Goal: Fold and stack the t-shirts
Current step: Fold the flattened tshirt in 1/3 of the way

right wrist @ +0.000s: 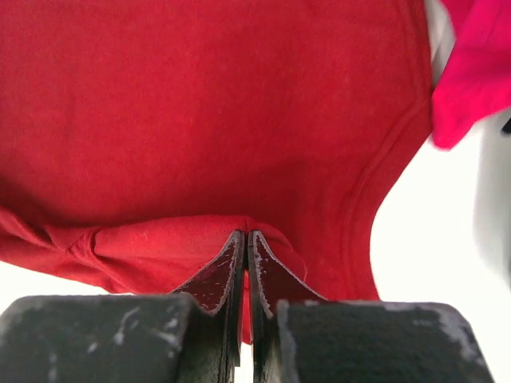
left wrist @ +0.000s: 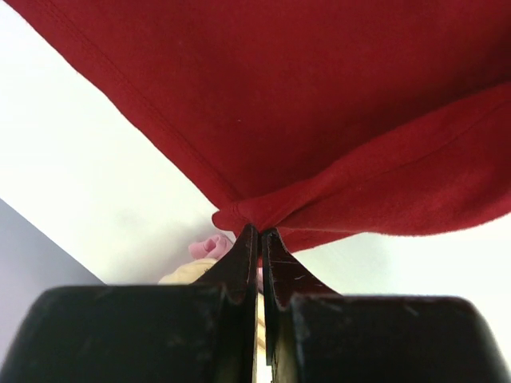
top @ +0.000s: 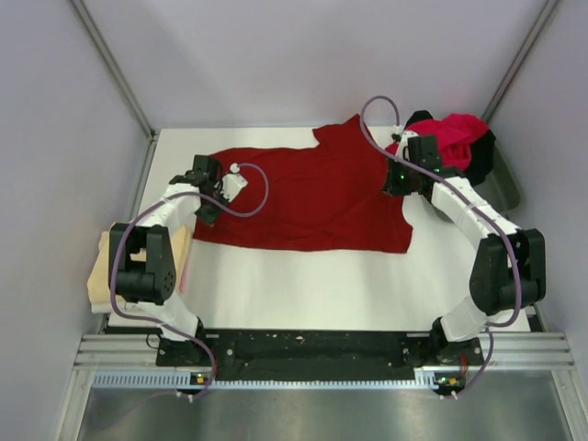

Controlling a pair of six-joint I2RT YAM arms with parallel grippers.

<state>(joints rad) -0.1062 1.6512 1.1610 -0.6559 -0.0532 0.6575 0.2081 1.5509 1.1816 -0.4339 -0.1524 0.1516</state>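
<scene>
- Two grippers clamp one garment: the dark maroon t-shirt (top: pixel 312 197) lies spread across the middle of the white table (top: pixel 303 285), one sleeve pointing to the far side.
- The left gripper (left wrist: pixel 256 235) has its jaws pressed together on a bunched fold at the shirt's left edge, the cloth pulled up off the table there.
- The right gripper (right wrist: pixel 245 238) has its jaws likewise closed tight on a rolled fold of the same shirt, at its right side near the sleeve.
- A bright red t-shirt (top: pixel 459 136) sits crumpled at the far right corner, heaped with a black t-shirt (top: pixel 484 154) at the grey-green tray (top: pixel 503 188), just beside the maroon shirt's sleeve.
- A pale beige t-shirt (top: pixel 99 268) lies folded at the table's left edge, partly hidden behind the left arm.
</scene>
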